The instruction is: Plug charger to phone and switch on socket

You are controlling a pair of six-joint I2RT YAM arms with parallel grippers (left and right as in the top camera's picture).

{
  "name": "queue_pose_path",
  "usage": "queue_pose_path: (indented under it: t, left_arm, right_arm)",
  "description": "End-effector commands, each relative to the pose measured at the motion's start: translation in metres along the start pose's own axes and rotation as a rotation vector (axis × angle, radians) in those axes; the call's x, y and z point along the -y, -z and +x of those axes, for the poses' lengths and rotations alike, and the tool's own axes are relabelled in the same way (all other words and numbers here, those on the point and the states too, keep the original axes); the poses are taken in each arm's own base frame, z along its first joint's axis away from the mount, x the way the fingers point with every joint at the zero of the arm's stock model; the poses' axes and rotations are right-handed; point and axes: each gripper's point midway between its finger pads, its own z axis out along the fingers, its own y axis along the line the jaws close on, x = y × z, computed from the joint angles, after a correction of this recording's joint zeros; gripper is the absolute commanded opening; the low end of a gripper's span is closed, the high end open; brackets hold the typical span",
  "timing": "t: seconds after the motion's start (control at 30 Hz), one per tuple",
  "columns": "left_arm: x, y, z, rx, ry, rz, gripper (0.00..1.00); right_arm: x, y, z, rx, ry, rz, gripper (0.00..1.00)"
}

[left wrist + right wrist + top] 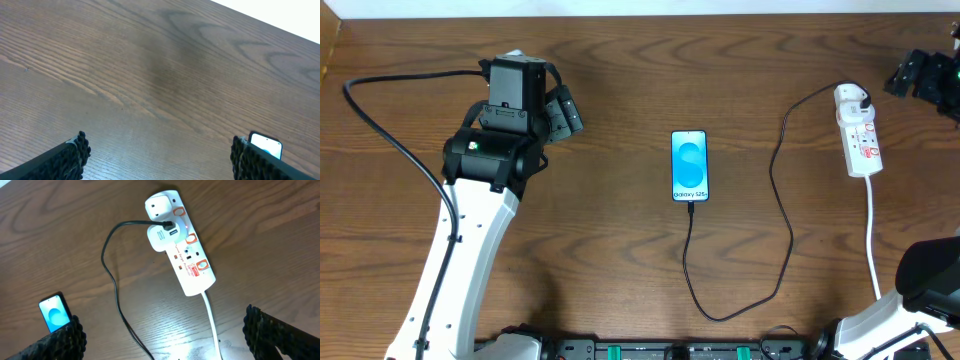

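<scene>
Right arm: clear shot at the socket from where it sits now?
Probably yes. The right gripper hangs open near the socket, nothing between them; the charger adapter is plugged in toward the end away from its white cord.

Entered against my one brown wooden table (620, 80): one slim blue-screened smartphone (689, 166); one thin black charging cable (691, 215) with one white adapter block (159, 236); one narrow white plastic power strip (860, 135), three red-ringed switches (200, 266), one white cord (872, 230). My own black ribbed tools, two: left gripper (160, 150), right gripper (162, 330).
</scene>
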Motion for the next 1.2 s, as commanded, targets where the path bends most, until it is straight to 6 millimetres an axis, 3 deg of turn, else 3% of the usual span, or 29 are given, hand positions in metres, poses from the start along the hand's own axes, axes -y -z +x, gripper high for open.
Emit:
queue_pose_path:
  t: [0.0,0.33,0.73,1.17]
  left_arm:
    - [-0.001,0.003,-0.004,0.014,-0.011,-0.007,0.92]
    - [-0.001,-0.002,-0.001,0.078,0.005,0.024,0.92]
    - [0.0,-0.016,0.003,0.371,0.079,0.173,0.92]
    - [-0.018,-0.008,0.032,0.7,0.162,0.33,0.92]
  right_arm:
    - [-0.002,0.008,-0.004,0.026,-0.004,0.005,0.99]
    - [-0.002,0.008,-0.004,0.026,-0.004,0.005,0.99]
    - [-0.002,0.008,-0.004,0.026,-0.004,0.005,0.99]
    - [-0.002,0.008,-0.004,0.026,-0.004,0.005,0.99]
